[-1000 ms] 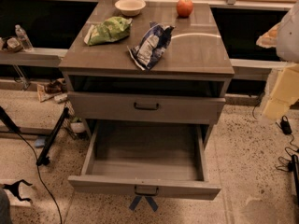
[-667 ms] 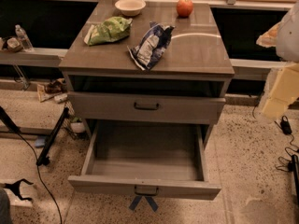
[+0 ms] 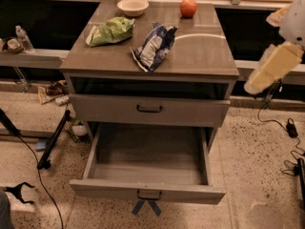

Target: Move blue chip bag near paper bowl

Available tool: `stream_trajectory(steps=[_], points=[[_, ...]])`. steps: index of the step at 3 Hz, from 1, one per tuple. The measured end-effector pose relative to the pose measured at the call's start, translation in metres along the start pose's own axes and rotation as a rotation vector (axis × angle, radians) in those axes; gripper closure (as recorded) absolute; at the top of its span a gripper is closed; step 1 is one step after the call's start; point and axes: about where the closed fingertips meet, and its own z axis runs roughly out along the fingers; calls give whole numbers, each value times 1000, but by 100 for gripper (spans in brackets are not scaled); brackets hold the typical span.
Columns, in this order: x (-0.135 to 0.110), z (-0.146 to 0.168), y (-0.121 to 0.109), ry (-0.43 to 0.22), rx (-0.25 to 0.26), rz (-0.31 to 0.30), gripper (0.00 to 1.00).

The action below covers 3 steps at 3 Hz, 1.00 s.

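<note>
Sitting mid-top: blue bag, well short of the bowl

Dark blue glossy foil chip bag [image 3: 153,47] with a white and silver front panel lies flat near the centre of the grey cabinet top [image 3: 205,56]. Small round cream-white paper bowl [image 3: 133,6] is at the back edge, apart from the bag. Green and white chip bag [image 3: 111,31] lies just left of the blue one, in front of the bowl. Red apple [image 3: 188,7] at back right. Bottom drawer [image 3: 147,191] is pulled open. Cream and white arm segment [image 3: 274,68] hangs at the right edge, off the cabinet. Gripper is in view, and it is open.
</note>
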Motion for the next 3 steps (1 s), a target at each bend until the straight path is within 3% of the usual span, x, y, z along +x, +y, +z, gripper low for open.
stream_trajectory(steps=[1,2,3], points=[[-22,25,-52,-142,91,76,0],[-42,63,-98,-279,149,164,0],[-43,64,-99,-283,148,167,0]])
